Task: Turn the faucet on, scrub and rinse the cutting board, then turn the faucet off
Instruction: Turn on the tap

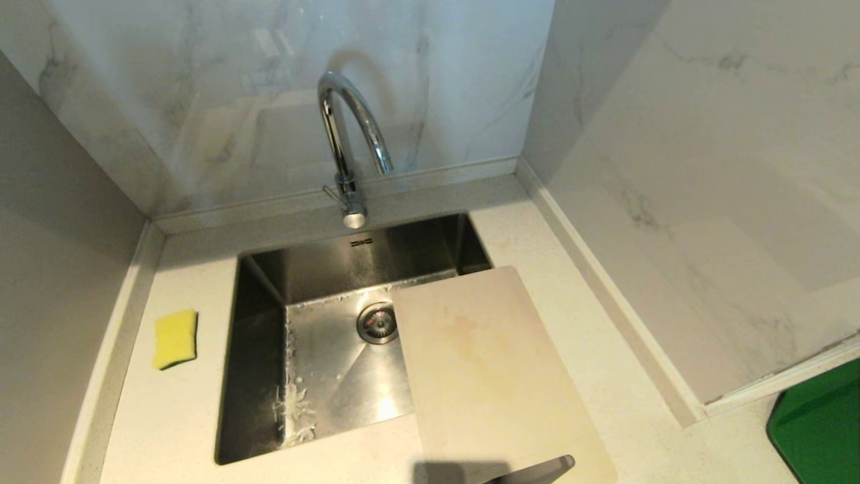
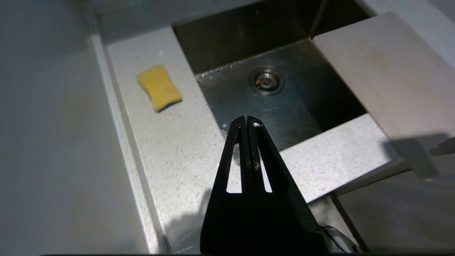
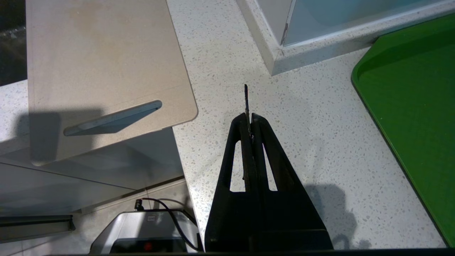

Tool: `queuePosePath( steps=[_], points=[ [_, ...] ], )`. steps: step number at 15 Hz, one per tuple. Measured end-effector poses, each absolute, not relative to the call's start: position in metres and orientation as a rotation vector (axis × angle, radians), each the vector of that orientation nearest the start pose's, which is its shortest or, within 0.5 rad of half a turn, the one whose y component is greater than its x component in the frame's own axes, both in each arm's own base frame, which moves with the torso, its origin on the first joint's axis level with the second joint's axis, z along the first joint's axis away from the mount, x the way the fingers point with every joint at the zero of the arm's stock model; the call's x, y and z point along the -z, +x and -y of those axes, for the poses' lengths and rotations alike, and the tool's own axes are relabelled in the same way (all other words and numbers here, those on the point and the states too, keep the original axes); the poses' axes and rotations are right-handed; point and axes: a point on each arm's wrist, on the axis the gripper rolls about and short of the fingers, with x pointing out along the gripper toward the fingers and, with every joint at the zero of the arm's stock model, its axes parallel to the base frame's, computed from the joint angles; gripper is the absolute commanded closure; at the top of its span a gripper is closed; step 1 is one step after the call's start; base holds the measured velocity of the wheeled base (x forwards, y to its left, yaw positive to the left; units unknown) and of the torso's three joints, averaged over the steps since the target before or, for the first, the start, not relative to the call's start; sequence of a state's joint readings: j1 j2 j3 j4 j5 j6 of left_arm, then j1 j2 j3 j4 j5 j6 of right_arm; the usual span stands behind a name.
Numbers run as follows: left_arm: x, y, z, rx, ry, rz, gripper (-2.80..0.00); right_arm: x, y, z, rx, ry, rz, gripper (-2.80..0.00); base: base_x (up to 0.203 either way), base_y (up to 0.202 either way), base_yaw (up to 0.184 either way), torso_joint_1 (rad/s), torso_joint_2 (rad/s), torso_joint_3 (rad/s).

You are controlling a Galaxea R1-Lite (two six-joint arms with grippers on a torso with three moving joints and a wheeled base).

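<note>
The chrome faucet (image 1: 346,134) arches over the back of the steel sink (image 1: 255,376), its small lever (image 1: 334,195) low at the base. No water shows at the spout. The beige cutting board (image 1: 490,376) lies flat, partly over the sink's right side and partly on the counter, with a faint yellowish stain. Its slot handle (image 3: 113,117) overhangs the counter's front edge. My left gripper (image 2: 247,122) is shut and empty, above the counter's front edge by the sink's near left corner. My right gripper (image 3: 250,117) is shut over the bare counter, right of the board (image 3: 99,60). Neither gripper shows in the head view.
A yellow sponge (image 1: 176,338) lies on the counter left of the sink, also seen in the left wrist view (image 2: 159,88). A green tray (image 1: 820,430) sits at the far right. Marble walls close in the back, and the right wall's corner juts out beside the tray.
</note>
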State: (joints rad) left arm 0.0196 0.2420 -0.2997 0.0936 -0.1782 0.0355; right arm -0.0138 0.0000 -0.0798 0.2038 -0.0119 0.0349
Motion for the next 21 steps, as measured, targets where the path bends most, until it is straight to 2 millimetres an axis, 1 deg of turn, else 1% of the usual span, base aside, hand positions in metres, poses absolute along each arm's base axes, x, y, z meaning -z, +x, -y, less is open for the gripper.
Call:
queuePosePath(
  steps=[2,4,8,10,12,14,18,20,21],
  points=[
    [-0.182,-0.009,0.005,0.182,0.033,-0.037,0.00,-0.077,-0.030,0.000,0.028,0.035,-0.123,0.00,0.000,0.000,0.000,0.000,0.00,0.000],
    [-0.202,0.003,0.005,0.189,0.045,-0.054,0.00,-0.077,-0.030,0.000,0.028,0.035,-0.123,0.00,0.000,0.000,0.000,0.000,0.00,0.000],
    [-0.228,0.033,0.004,0.195,0.053,-0.117,0.00,-0.076,-0.030,0.000,0.028,0.035,-0.124,0.00,0.000,0.000,0.000,0.000,0.00,0.000],
    [-0.238,0.052,0.004,0.204,0.026,-0.160,0.00,-0.076,-0.030,0.000,0.027,0.035,-0.124,0.00,0.000,0.000,0.000,0.000,0.00,0.000],
    [-0.249,0.076,0.004,0.213,-0.025,-0.200,0.00,-0.076,-0.030,0.000,0.028,0.035,-0.124,0.00,0.000,0.000,0.000,0.000,0.00,0.000],
    [-0.257,0.105,0.006,0.224,-0.060,-0.232,0.00,-0.077,-0.030,0.000,0.028,0.035,-0.123,0.00,0.000,0.000,0.000,0.000,0.00,0.000],
    [-0.278,0.172,0.010,0.252,-0.083,-0.247,0.00,-0.076,-0.030,0.000,0.028,0.035,-0.123,0.00,0.000,0.000,0.000,0.000,0.00,0.000],
    [-0.280,0.201,0.015,0.296,-0.090,-0.272,0.00,-0.077,-0.030,0.000,0.028,0.035,-0.123,0.00,0.000,0.000,0.000,0.000,0.00,0.000],
    [-0.277,0.214,0.017,0.311,-0.093,-0.293,0.00,-0.077,-0.030,0.000,0.028,0.035,-0.123,0.00,0.000,0.000,0.000,0.000,0.00,0.000]
  ],
)
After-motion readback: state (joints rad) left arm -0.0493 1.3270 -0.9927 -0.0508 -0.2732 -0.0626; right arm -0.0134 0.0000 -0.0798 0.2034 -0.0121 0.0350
